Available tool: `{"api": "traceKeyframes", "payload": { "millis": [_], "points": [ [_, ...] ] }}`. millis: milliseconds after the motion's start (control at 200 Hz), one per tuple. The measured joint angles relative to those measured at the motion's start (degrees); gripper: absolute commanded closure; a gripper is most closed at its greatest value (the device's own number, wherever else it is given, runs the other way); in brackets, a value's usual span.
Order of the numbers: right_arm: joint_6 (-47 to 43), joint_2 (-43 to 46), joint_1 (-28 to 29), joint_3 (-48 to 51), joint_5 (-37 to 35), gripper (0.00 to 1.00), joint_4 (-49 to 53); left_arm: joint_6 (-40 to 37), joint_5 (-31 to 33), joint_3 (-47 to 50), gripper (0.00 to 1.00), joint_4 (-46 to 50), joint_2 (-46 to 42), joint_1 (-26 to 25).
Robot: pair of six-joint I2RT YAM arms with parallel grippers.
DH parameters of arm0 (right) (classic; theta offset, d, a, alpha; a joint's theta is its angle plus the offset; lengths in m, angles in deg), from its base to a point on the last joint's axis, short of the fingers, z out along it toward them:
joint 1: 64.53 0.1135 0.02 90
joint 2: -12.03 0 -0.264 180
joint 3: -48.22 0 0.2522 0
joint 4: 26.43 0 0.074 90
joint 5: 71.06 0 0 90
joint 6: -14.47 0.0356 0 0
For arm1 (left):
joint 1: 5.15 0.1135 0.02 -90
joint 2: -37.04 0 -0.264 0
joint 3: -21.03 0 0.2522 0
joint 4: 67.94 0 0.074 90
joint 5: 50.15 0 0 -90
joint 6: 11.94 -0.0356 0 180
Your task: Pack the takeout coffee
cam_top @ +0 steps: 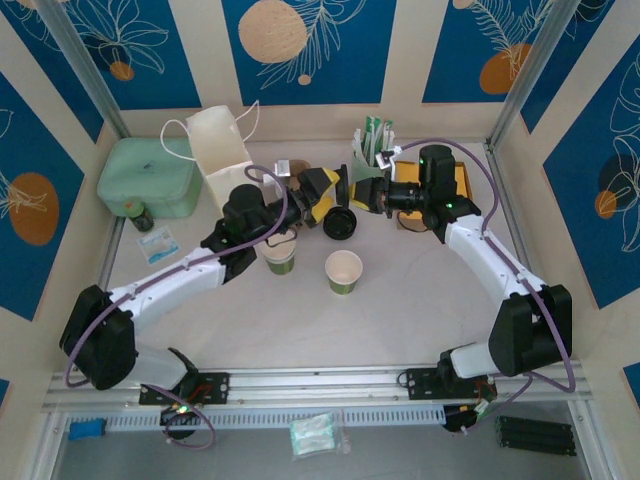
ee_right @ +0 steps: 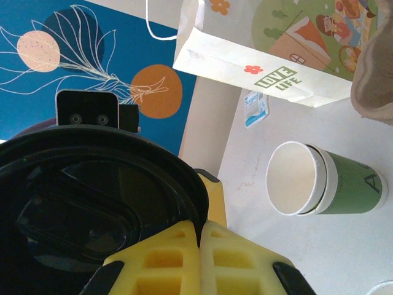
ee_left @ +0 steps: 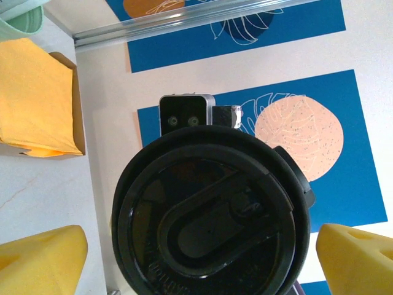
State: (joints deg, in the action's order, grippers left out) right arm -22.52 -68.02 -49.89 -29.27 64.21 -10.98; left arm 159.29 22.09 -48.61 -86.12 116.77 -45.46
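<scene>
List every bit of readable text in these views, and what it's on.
"LOVE LIFE": green label on the white paper bag.
"A": on the green band of the lidless paper cup; any other lettering is out of view or unclear.
Blue print on the small sachet: too small to read.
Embossed lettering on the black lid: too blurred to read.

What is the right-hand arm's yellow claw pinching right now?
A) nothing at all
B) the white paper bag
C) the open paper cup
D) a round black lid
D: the right gripper is shut on the rim of the black lid, as its wrist view shows.
</scene>
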Motion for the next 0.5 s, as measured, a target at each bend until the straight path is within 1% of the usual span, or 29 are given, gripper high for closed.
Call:
{"api": "traceKeyframes", "payload": {
  "millis": [280, 500],
  "points": [
    [0.00, -0.02, 0.04, 0.00, 0.00, 1.00, 0.00, 0.92, 0.00, -0.02, 0.10, -1.09, 0.42, 0.00],
    [0.00, -0.04, 0.37, 0.00, 0.00, 1.00, 0.00, 1.05, 0.02, -0.04, 0.10, -2.01, 1.18, 0.00]
  ]
}}
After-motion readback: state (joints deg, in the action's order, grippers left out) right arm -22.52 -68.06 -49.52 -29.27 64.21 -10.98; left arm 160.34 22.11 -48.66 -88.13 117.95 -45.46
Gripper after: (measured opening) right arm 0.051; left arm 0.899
